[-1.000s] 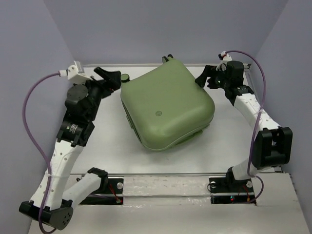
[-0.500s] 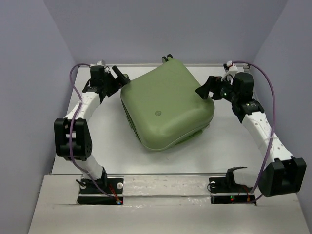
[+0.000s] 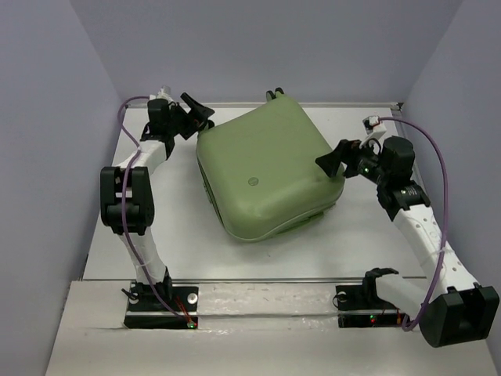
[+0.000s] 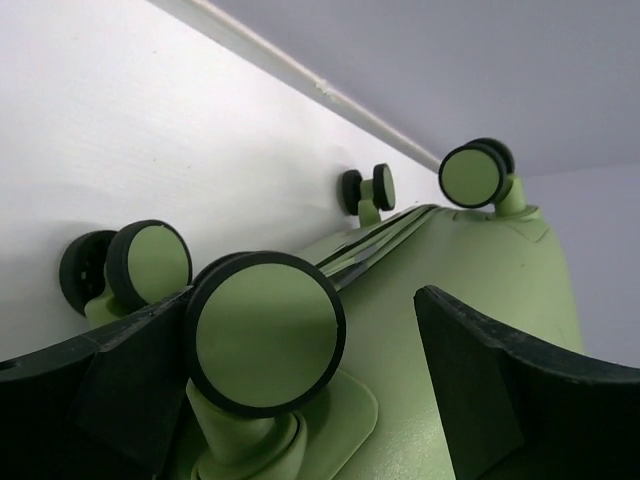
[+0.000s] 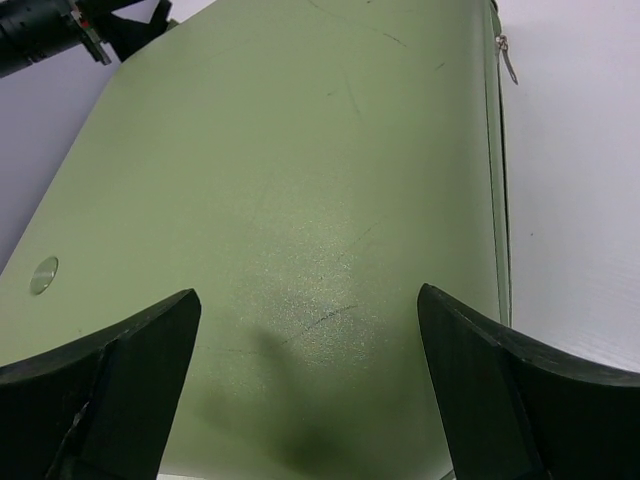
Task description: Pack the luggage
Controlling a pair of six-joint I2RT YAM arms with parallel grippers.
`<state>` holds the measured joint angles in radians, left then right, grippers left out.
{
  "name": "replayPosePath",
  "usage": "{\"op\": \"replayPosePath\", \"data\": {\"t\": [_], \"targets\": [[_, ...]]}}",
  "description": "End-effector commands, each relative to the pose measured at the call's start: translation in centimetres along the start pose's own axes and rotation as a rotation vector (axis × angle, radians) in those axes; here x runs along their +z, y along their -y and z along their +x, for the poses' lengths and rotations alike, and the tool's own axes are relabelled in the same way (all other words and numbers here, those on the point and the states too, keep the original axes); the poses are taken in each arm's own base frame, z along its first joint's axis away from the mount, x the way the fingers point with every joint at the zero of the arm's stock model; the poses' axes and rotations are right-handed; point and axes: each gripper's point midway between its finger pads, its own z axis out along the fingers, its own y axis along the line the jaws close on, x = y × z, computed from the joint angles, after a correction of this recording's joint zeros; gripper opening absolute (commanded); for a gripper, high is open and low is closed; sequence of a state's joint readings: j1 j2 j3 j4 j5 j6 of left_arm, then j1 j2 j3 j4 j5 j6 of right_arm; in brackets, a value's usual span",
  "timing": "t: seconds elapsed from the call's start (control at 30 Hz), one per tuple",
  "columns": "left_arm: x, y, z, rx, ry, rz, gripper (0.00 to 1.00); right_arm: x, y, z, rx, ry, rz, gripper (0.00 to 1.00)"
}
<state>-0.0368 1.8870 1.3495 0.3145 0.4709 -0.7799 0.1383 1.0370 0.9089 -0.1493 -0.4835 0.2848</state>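
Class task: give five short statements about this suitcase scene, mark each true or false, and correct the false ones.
1. The luggage is closed. True.
2. It stands upright on its wheels. False: it lies flat on the table.
3. Its round logo faces up. True.
4. The left gripper is clamped shut on a wheel. False: its jaws are open, with a wheel showing between them.
5. The right gripper hovers over the wheels. False: it is open at the luggage's right side.
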Motion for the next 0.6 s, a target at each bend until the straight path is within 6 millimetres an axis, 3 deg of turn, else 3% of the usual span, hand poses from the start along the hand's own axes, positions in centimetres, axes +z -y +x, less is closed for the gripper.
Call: {"op": "replayPosePath", "data": {"t": [0.0,0.1,0.17,0.2,0.23,0.3,0.33,0.4,0.57], "targets": [[1.4,2.8,1.7,-0.071,-0.049,0.152,0.99,-0.8,-2.2,0.9,0.015,-0.009,-0.086,0.95],[2.0,4.6,1.1,-0.092,-0.003,0.255,0.93,-1.0,-2.9,2.0,0.023,-0.021,-0.112,0.95],[1.9,6.1,0.9,-0.112,0.02,0.328,0.75,-1.3,-2.7,2.8,0.027,-0.024,-0.105,0.95],[1.7,6.8,0.8,-0.11,0.027,0.355,0.74,-1.4,-2.7,2.9,0.03,-0.024,-0.103,0.95],[1.4,7.2,0.8,-0.114,0.032,0.377,0.47,-1.8,-3.0,2.8,0.028,-0.016,-0.109,0.95],[0.1,9.2,-0.2,-0.108,0.066,0.441,0.28,-2.0,-2.9,3.4,0.037,-0.02,-0.11,0.95],[-0.3,9.8,-0.6,-0.101,0.076,0.451,0.14,-2.4,-3.1,3.5,0.04,-0.011,-0.113,0.95],[-1.8,11.8,-1.7,-0.079,0.107,0.483,0.06,-2.5,-2.9,4.3,0.049,-0.02,-0.105,0.95],[-5.4,16.9,-4.1,-0.019,0.153,0.565,0.06,-2.9,-2.5,5.5,0.072,-0.024,-0.09,0.95]]}}
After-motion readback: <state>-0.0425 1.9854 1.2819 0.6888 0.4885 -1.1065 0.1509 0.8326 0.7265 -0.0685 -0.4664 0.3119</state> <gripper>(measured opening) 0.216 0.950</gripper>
